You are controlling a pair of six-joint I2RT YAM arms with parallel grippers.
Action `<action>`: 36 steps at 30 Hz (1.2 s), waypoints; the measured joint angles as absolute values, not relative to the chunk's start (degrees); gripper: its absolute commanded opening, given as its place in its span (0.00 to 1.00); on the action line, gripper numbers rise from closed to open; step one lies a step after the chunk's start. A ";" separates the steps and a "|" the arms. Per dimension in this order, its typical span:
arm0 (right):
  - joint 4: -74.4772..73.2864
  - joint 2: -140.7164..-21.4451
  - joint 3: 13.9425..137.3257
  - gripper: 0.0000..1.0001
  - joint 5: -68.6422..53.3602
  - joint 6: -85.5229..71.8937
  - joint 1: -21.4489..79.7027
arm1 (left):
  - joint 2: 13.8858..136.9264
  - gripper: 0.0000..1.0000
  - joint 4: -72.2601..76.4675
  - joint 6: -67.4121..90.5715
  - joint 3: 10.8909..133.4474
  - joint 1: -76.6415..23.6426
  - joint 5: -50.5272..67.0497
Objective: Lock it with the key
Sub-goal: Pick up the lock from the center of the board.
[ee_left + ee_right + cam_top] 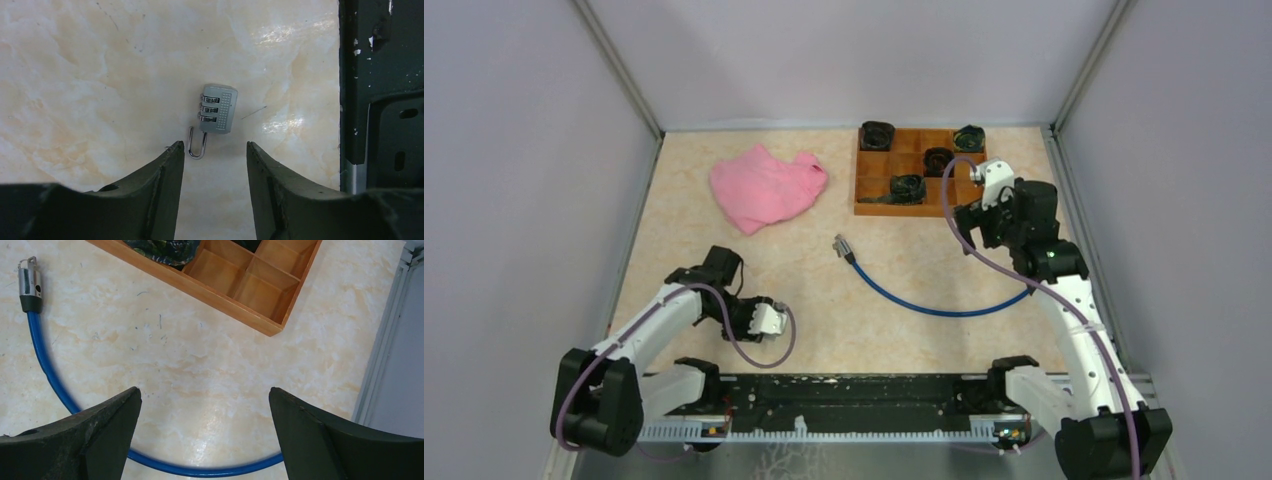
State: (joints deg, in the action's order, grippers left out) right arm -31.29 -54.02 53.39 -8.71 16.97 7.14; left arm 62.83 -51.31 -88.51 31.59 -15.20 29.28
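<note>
Left wrist view: small silver combination padlock with three number wheels lay flat on the beige marble-patterned tabletop, body pointing away from the camera and its U-shaped steel shackle pointing towards the fingers. One shackle leg entered the body; the other ended free just beside it. Left gripper hung over the table with jaws released and partly spread, nothing clamped between them. The shackle's bend sat just inside the gap between the fingertips, nearer the left-hand tip, touching neither as far as could be judged; the padlock body lay just beyond the tips. A black metal rail ran down the right edge of this view. Overhead view: the left arm was bent low near the table's near-left area, and the padlock could not be made out there. Right gripper was held above the far-right part of the table, jaws released and spread wide, empty. Below it curved a blue cable with a metal end fitting, lying on the table near an orange-brown wooden divided tray. Several tray compartments held dark bundled items, not identifiable. A crumpled pink cloth lay at far left of centre, well apart from the padlock.
</note>
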 measured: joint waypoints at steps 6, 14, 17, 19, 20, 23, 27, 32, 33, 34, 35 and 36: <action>-31.29 -54.02 53.23 0.99 -8.86 16.97 7.14 | 63.96 0.45 -49.12 -88.14 29.71 -16.38 26.98; -31.29 -54.02 53.23 0.99 -9.10 16.97 7.14 | 63.81 0.26 -47.90 -87.79 29.21 -17.04 26.20; -31.29 -54.02 53.23 0.99 -9.21 16.99 7.14 | 63.46 0.17 -47.51 -87.55 28.95 -17.08 26.15; -31.29 -54.02 53.23 0.99 -9.39 17.02 7.14 | 63.46 0.12 -47.07 -87.15 28.95 -17.15 26.11; -31.29 -54.02 53.23 0.99 -9.52 17.06 7.14 | 63.46 0.09 -46.89 -86.87 28.99 -17.17 26.04; -31.29 -54.06 53.23 0.99 -10.33 17.50 7.14 | 63.55 0.00 -46.98 -85.38 29.45 -17.28 25.89; -31.03 -54.81 53.32 0.99 -13.89 18.50 7.16 | 64.95 0.00 -50.17 -79.72 35.38 -17.96 28.60; -30.81 -58.74 55.18 0.99 -21.28 19.99 8.21 | 68.73 0.00 -52.18 -69.65 47.88 -18.74 36.07; -30.72 -59.79 56.05 0.99 -22.72 20.21 8.73 | 70.00 0.00 -52.71 -67.44 50.78 -19.16 37.78; -30.48 -60.62 56.77 0.99 -23.90 20.43 9.28 | 71.26 0.00 -52.88 -65.12 53.45 -19.64 39.44; -30.09 -61.54 57.58 0.99 -25.28 20.58 9.91 | 72.20 0.00 -52.99 -63.42 55.31 -19.97 40.58; -29.47 -62.61 58.57 0.99 -27.16 20.78 10.70 | 73.30 0.00 -53.08 -61.32 57.49 -20.40 41.98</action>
